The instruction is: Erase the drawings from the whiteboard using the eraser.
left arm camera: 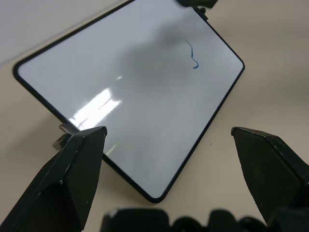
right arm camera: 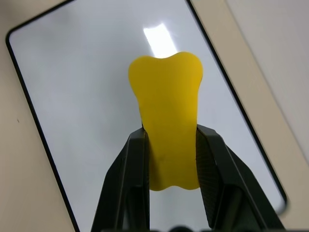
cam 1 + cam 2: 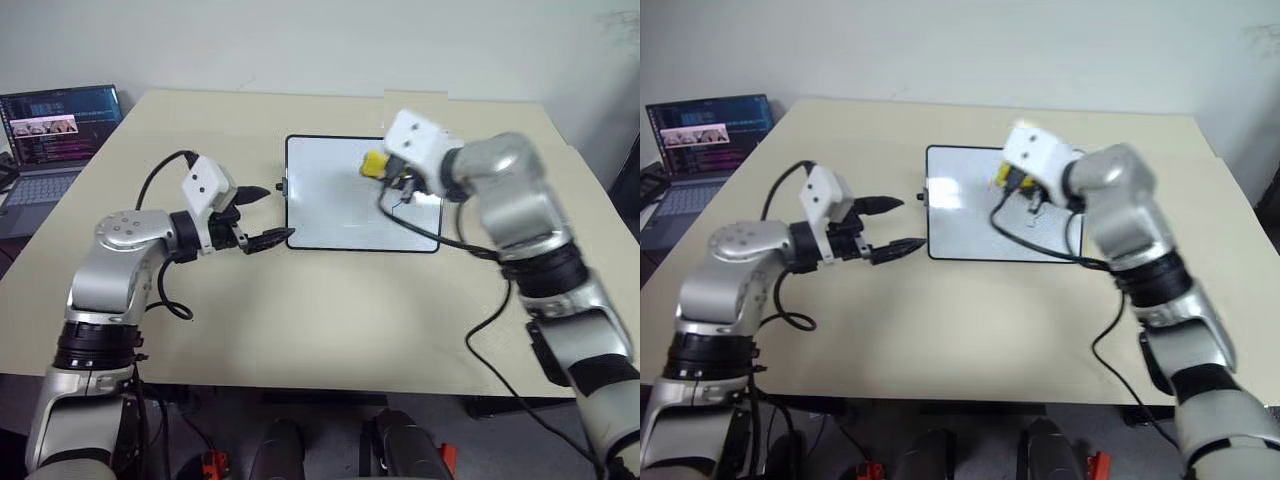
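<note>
The whiteboard [image 3: 330,205] lies flat on the table, past its middle. One thin blue squiggle of the drawings [image 1: 192,55] shows on it, near the edge on my right. My right gripper [image 2: 171,140] is shut on the yellow eraser [image 2: 166,96], held over the board's far right part [image 3: 374,164]. I cannot tell whether the eraser touches the surface. Just off the board's left edge, my left gripper [image 3: 276,213] is open and holds nothing. Its fingers [image 1: 72,169] point at the board.
An open laptop [image 3: 55,130] with a lit screen stands at the far left, beside the beige table [image 3: 330,320]. Black cables hang from both wrists; the right one crosses the board's near right corner [image 3: 430,235].
</note>
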